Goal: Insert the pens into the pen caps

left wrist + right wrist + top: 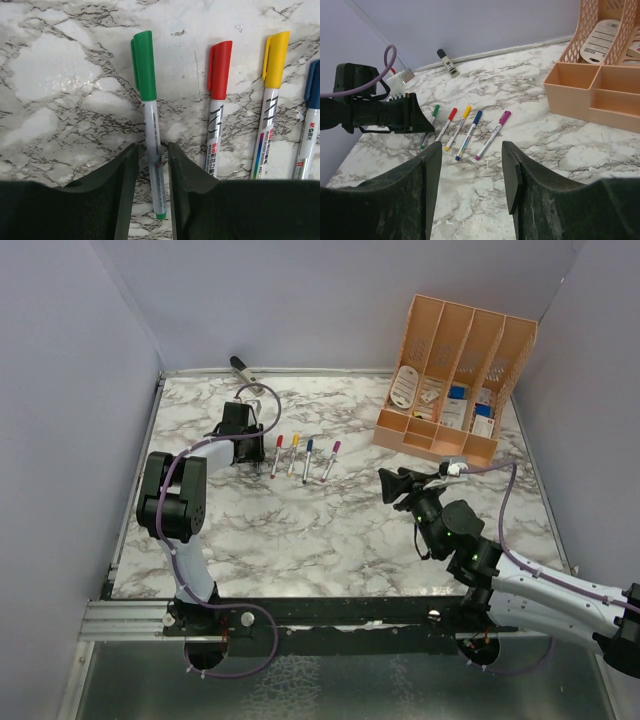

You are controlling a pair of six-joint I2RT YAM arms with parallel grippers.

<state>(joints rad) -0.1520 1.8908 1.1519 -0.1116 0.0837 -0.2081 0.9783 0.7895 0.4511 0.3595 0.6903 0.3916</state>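
Green pen [151, 125] between left fingers [122, 200]; blue pen [308, 125] edge-cropped.

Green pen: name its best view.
Left wrist: the green pen lies close and sharp, capped, straddled by the left pincer. Right wrist shows it small, distant; top external hides it under that pincer.

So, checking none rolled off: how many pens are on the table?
5, in one row: green pen between the jaws of the left gripper, then red, yellow, blue, magenta to its right.
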